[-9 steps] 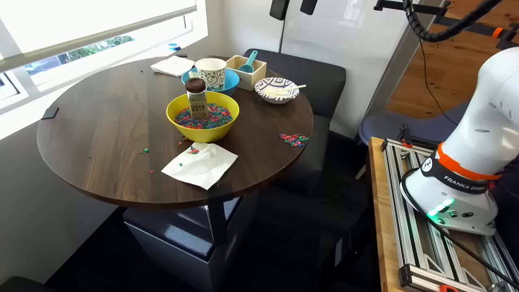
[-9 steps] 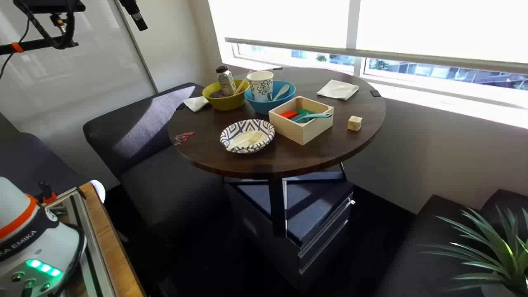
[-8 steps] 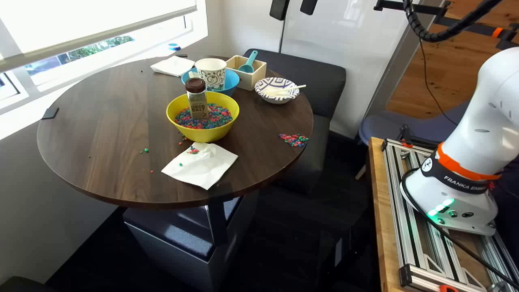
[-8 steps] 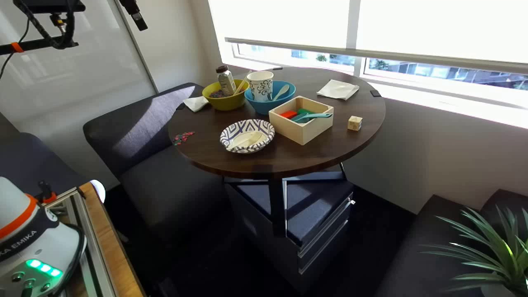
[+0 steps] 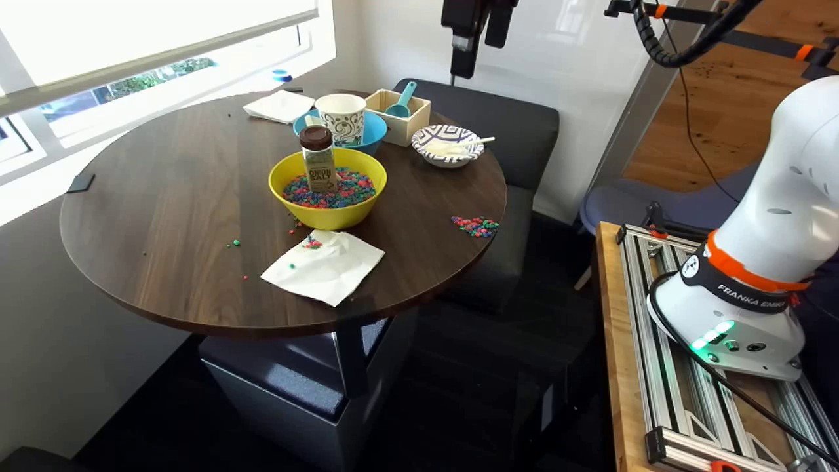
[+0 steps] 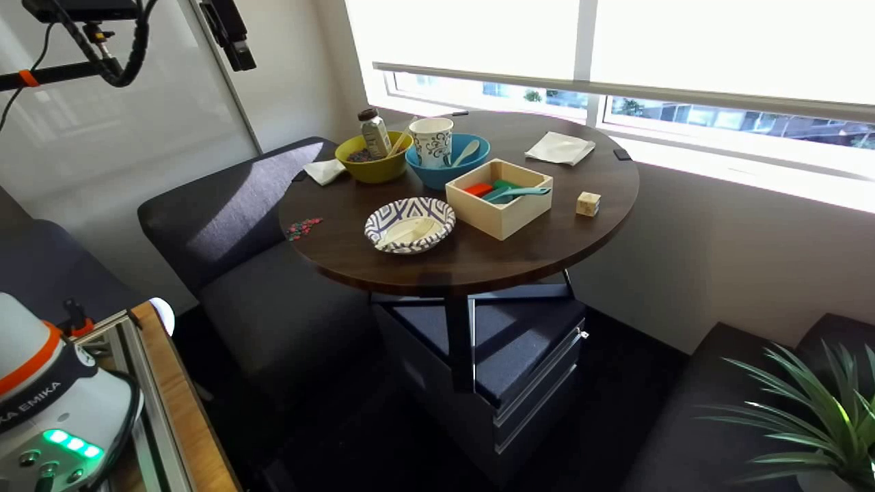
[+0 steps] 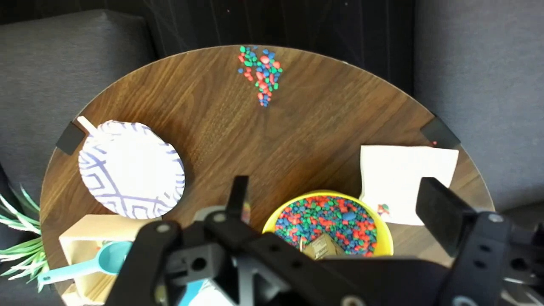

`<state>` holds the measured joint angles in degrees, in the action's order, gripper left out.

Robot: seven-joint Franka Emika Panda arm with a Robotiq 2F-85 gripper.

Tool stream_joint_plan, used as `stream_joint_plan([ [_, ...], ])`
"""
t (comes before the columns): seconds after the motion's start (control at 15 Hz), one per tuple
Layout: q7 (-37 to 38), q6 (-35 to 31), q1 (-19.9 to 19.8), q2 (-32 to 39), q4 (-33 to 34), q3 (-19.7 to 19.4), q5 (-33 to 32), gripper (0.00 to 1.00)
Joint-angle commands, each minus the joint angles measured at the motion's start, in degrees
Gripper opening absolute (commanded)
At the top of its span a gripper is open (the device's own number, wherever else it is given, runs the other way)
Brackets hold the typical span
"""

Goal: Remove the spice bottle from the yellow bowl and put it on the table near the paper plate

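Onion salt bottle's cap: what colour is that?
Dark brown; the cap shows best in an exterior view.

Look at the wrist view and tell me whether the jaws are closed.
No, the jaws stand wide apart there, with the yellow bowl showing between them.

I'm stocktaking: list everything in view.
table: 1, brown, by window
yellow bowl: 1, yellow, on table
spice bottle: 1, brownish, in yellow bowl
pellets: many, multicoloured, yellow bowl, table
paper plate: 1, white, on table
blue bowl: 1, blue, on table
cup: 1, white, in blue bowl
utensils: several, pale, plate, blue bowl
box: 1, beige, on table
scoop: 1, teal, in box
pieces: few, red, green, in box
cube: 1, beige, on table
napkins: 2, white, on table
robot arm: 1, white, beside table
hand: 1, black, above table
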<state>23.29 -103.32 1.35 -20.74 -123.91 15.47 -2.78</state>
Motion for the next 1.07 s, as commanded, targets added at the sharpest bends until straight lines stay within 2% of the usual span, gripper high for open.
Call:
stream_joint_plan([
  [0.0, -3.9, 4.2, 2.5, 8.9, 5.4, 0.3, -3.5, 1.0],
  [0.4, -2.1, 3.7, 6.2, 24.3, 15.6, 0.3, -11.7, 1.0],
  [0.53, -2.0, 4.7, 7.4, 26.9, 18.7, -0.8, -11.6, 1.0],
  [0.6, -3.1, 2.2, 7.5, 23.1, 13.9, -1.4, -10.4, 1.0],
  [0.87, -3.2, 2.6, 8.1, 26.6, 17.7, -2.1, -10.4, 1.0],
  [0.93, -3.1, 0.5, 8.1, 28.2, 18.8, -2.6, -12.5, 1.0],
  [1.0, -6.2, -0.6, 8.2, 29.4, 19.8, -2.9, -12.8, 1.0],
])
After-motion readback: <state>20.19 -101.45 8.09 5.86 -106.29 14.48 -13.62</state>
